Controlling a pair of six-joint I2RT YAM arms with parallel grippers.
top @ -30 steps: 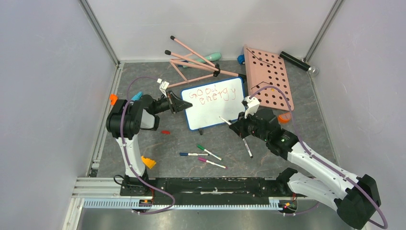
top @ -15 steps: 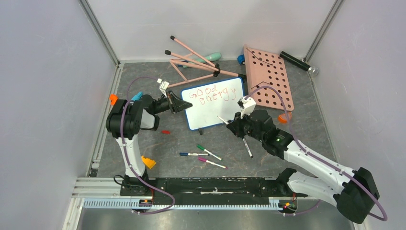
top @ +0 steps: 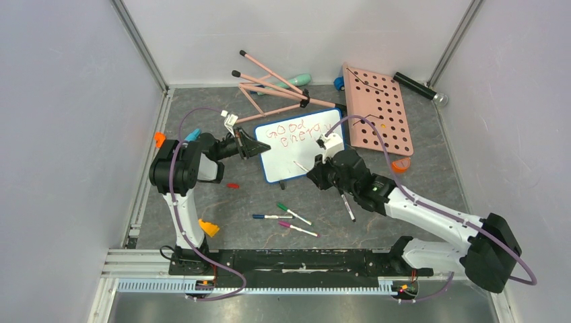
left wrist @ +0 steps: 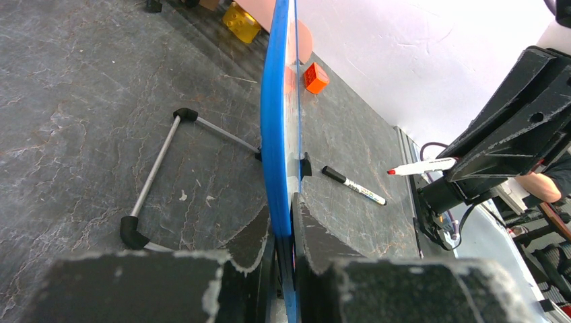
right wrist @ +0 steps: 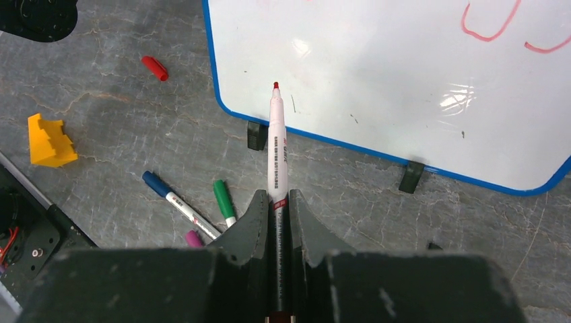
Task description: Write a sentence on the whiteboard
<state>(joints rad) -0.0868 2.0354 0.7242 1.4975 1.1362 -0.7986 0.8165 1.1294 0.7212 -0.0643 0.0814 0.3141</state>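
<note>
The whiteboard (top: 296, 153) with a blue rim stands tilted at the table's middle. Red letters (top: 289, 132) on it read "good" over "energy"; my right arm hides the end of the second line. My left gripper (top: 259, 149) is shut on the board's left edge, and the left wrist view shows the blue rim (left wrist: 276, 121) between the pads (left wrist: 316, 235). My right gripper (top: 315, 173) is shut on a red marker (right wrist: 277, 148). The marker's uncapped tip points at the board's blank lower left part (right wrist: 350, 74). I cannot tell whether it touches.
Green (top: 293, 213), blue (top: 271, 217), purple (top: 298, 229) and black (top: 347, 206) markers lie in front of the board. A red cap (top: 232, 185) and a yellow block (top: 208, 228) lie at the left. A pink pegboard (top: 377, 108) and pink tripod rods (top: 276, 91) are behind.
My right arm has moved left and toward the board with the marker, now covering the end of "energy". The left arm and the board have not moved.
</note>
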